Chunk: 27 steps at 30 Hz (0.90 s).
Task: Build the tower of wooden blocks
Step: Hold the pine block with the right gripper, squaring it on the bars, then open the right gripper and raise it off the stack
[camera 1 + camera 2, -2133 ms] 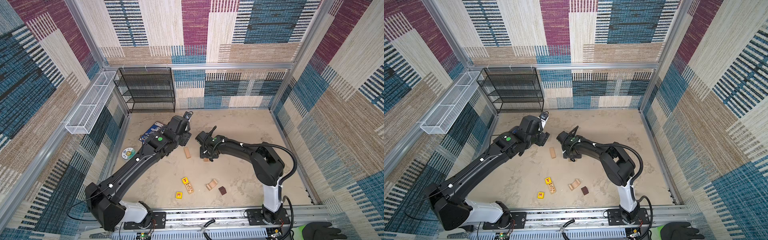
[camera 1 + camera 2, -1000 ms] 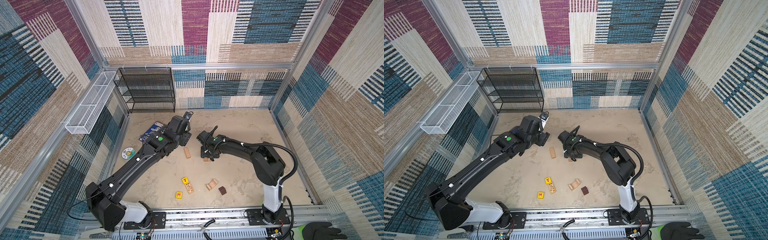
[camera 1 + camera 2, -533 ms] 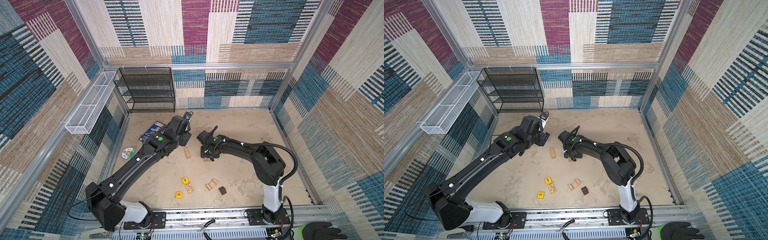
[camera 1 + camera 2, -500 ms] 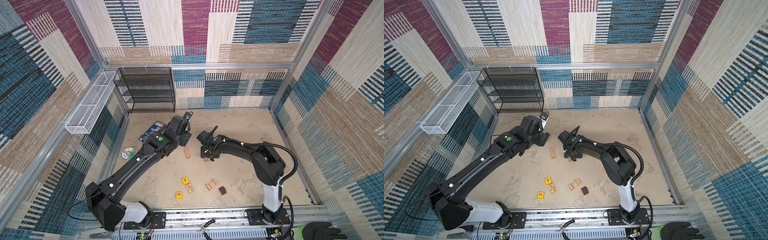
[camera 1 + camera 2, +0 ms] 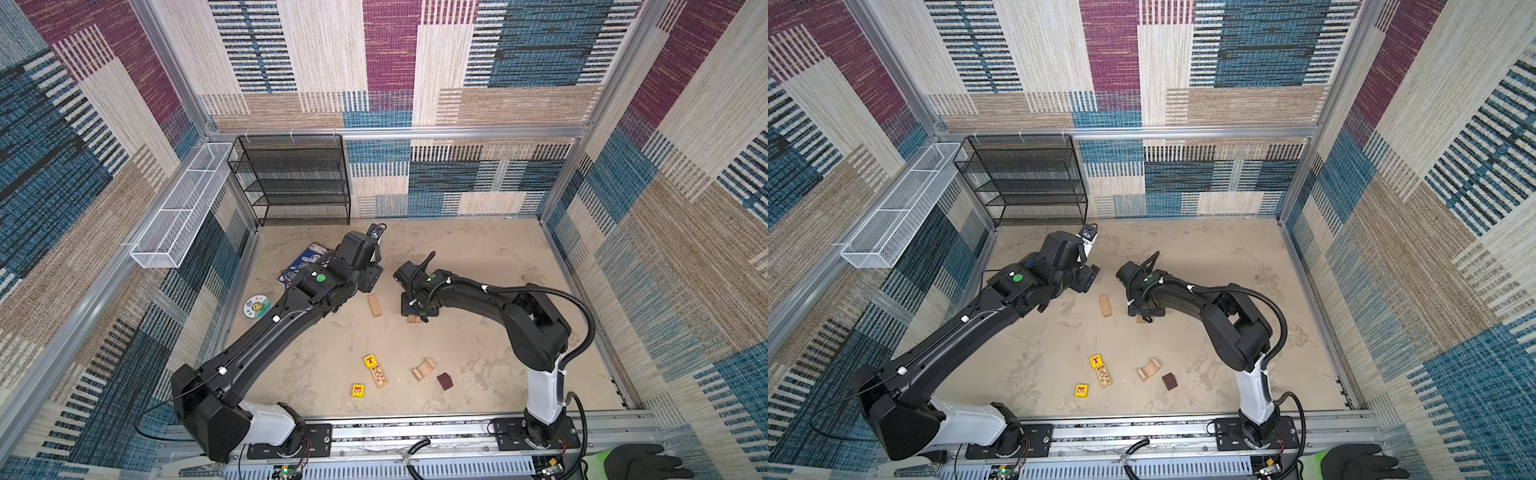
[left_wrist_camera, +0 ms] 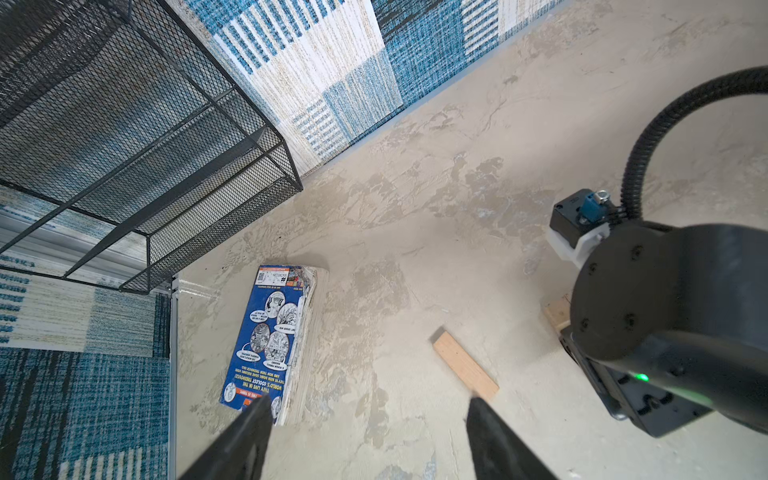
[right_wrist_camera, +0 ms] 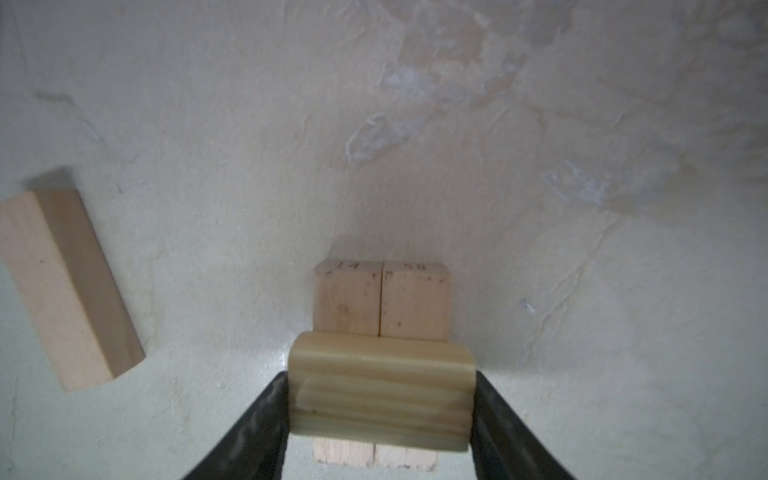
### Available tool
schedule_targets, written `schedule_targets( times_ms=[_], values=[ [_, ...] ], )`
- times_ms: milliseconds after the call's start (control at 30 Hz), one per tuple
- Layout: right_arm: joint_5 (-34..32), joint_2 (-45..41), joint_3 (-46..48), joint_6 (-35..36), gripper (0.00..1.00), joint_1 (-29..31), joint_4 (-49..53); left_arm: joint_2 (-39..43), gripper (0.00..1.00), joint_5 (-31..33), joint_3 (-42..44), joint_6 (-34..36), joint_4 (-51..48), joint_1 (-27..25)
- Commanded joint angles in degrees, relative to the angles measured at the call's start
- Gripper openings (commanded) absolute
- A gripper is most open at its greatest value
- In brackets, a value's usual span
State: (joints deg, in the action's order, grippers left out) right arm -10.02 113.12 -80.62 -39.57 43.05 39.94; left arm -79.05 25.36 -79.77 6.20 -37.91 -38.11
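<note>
right jaws: clamped on a pale crosswise block (image 7: 382,395), laid across the paired bars (image 7: 381,299), mid-bench (image 5: 478,257)
left jaws: spread wide, empty, just left of the loose bar (image 5: 374,305)
worry: letting go off-centre probably tips the block or shoves the pair apart

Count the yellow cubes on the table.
2. The T cube sits at the end of the printed bar; the other cube lies apart, nearer the front rail. Some may be hidden.
</note>
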Motion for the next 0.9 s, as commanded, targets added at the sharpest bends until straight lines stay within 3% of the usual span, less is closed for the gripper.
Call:
schedule_targets(
  times_ms=[0,867],
  values=[
    [0.9,0.0,-0.2,0.3,0.66,0.0,-0.7,0.3,0.78,0.9,0.1,1.1,1.1,0.1],
    [1.5,0.0,-1.3,0.3,0.80,0.0,0.8,0.4,0.78,1.1,0.1,1.2,1.1,0.1]
  ],
)
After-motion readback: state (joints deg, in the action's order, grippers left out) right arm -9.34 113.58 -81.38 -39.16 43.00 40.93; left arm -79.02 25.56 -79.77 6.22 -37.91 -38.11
